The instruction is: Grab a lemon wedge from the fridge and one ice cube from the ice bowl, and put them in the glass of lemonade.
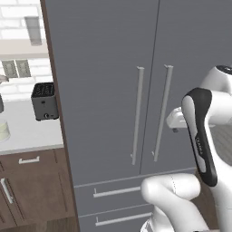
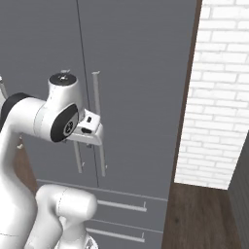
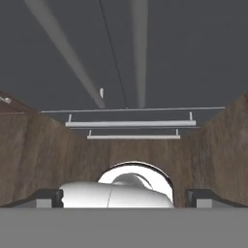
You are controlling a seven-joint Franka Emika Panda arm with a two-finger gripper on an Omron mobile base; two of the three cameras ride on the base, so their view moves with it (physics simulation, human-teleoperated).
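The grey two-door fridge (image 1: pixel 108 81) (image 2: pixel 141 73) stands right in front of me with both doors shut. Two long silver bar handles (image 1: pixel 137 113) (image 2: pixel 97 121) run down either side of the door seam, above two drawers (image 1: pixel 118 192) (image 2: pixel 121 204). My white hand hovers just in front of the handles at mid height and points down along the doors. In the hand view my gripper (image 3: pixel 128 197) is open, its dark fingertips (image 3: pixel 48 197) set wide apart with nothing between them, and the fridge (image 3: pixel 193 48) and its drawer handles lie ahead. The lemon wedge, ice cube and ice bowl are out of view; the glass of lemonade is on the counter at the far left.
Left of the fridge is a pale counter (image 1: pixel 27 131) with a dark toaster (image 1: pixel 44 100), above brown wooden cabinets (image 1: pixel 31 190). A tall grey glass (image 1: pixel 32 29) sits on a shelf. A white brick wall (image 2: pixel 219 97) and wooden floor (image 2: pixel 199 214) lie to the right.
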